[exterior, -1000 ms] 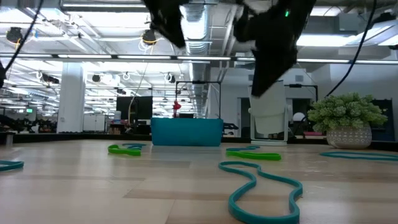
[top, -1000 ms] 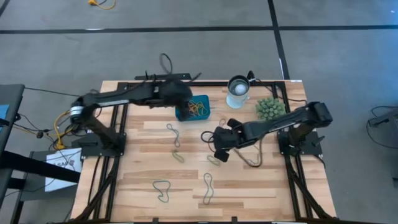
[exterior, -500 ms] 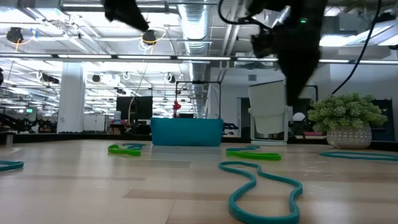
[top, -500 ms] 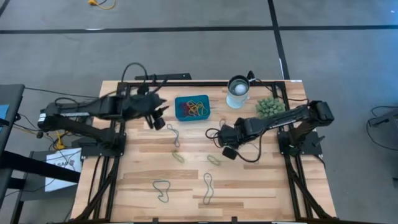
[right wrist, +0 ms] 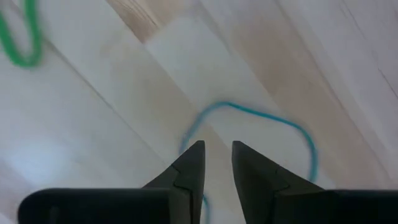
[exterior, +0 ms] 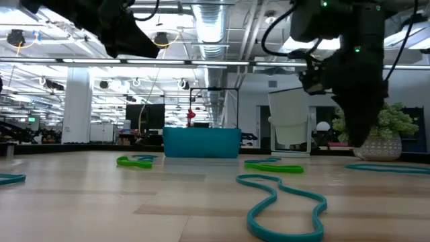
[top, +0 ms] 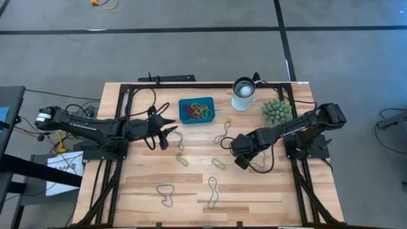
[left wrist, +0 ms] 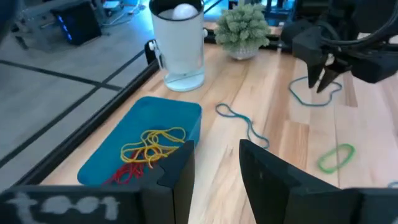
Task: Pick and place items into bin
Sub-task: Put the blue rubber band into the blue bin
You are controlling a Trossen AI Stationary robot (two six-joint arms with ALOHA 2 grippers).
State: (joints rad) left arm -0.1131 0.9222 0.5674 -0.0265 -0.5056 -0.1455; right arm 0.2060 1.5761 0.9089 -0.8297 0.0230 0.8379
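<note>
The right gripper hangs over a teal band, fingers slightly apart, holding nothing. The left gripper, fingers parted and empty, faces the bin.

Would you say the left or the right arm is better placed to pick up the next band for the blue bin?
Probably the right: the right gripper, fingers apart, hangs directly over a teal band. The left gripper sits beside the bin, holding nothing.
</note>
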